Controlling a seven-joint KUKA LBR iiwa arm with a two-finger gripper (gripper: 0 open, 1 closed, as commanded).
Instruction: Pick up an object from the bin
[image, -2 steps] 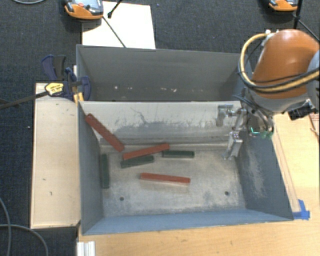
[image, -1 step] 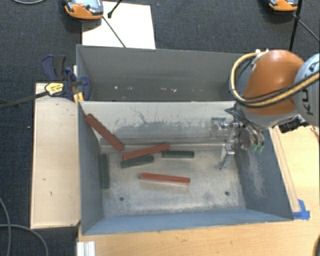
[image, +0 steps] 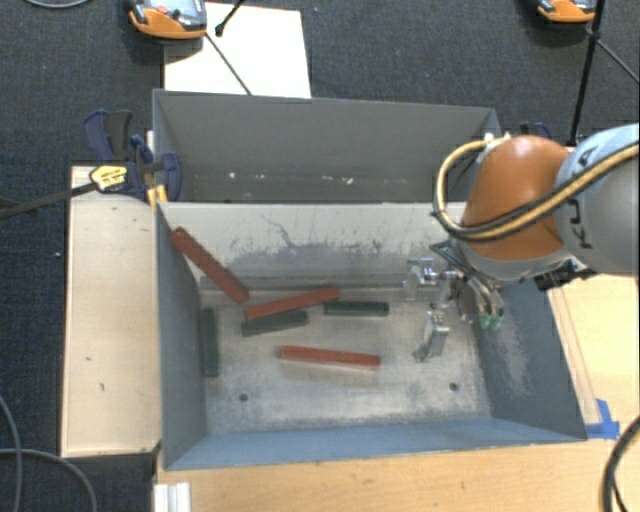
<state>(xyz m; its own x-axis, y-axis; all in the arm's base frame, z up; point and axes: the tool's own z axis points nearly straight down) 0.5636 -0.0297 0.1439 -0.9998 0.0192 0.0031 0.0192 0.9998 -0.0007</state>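
My gripper (image: 432, 338) hangs low over the right part of the bin floor, with nothing seen in it. Nearest to it, a little to its left, a long red-brown flat stick (image: 329, 357) lies on the floor. Further back and to the left lies a short dark green stick (image: 356, 309). Beyond that, a second red-brown stick (image: 292, 303) rests beside another dark green stick (image: 274, 322). None of them touches the gripper.
A red-brown stick (image: 208, 264) leans slanted in the bin's back left corner. A dark green stick (image: 209, 342) lies along the left wall. The arm with its orange cover and cables comes in over the bin's right wall.
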